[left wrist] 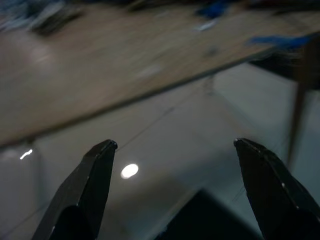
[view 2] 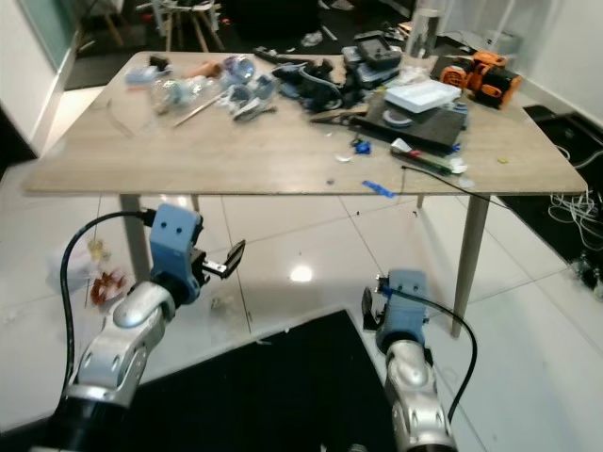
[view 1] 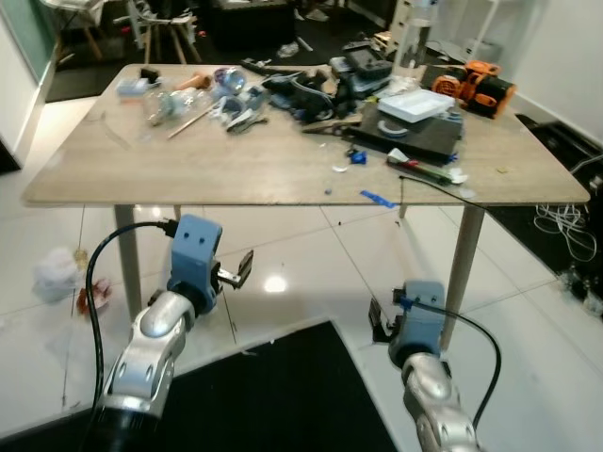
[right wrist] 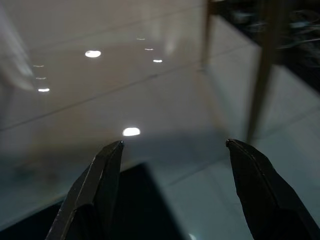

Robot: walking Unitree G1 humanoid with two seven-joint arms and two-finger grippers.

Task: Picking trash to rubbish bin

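Far left, on the white tile floor: crumpled white trash with a red scrap just beside it, not yet collected. No rubbish bin among what can be made out.

Left claw raised in front of the worktop near edge, fingers spread, nothing between them. Worktop carries heavy clutter along its far side; small bits lie nearer, including a blue scrap at the near edge.

Right claw high over the floor beside the black mat, fingers spread, empty.

Judgement: task looks barely begun. Nothing is held, and both floor and worktop litter remain to pick.
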